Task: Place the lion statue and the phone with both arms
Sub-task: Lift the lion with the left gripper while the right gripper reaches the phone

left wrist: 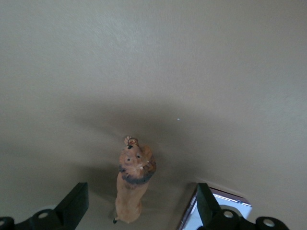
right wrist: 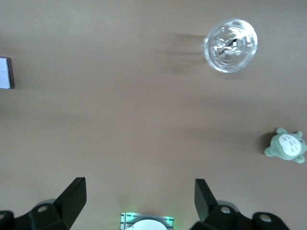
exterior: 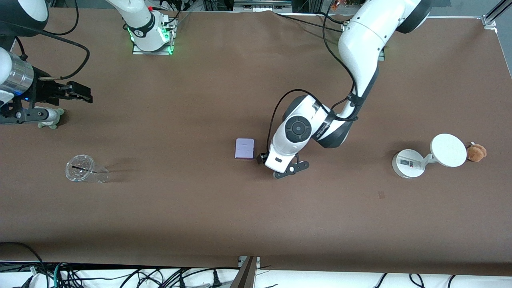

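Orange-brown lion statue (left wrist: 132, 179) lying on the table between the spread fingers of the left gripper (exterior: 283, 166), just beside the lavender phone (exterior: 245, 149). Best lowered straight, centred, closing across the body clear of the phone. Right gripper (exterior: 80, 93) waiting wide open, empty, toward the right arm's end.

A broad matte brown table (exterior: 200, 224) fills nearly the whole scene under soft, even light. Along its near edge, tangled black cables (exterior: 160, 277) lie over a pale floor (exterior: 340, 280). At the far edge, a strip of silver metal framing (exterior: 494, 15) shows.
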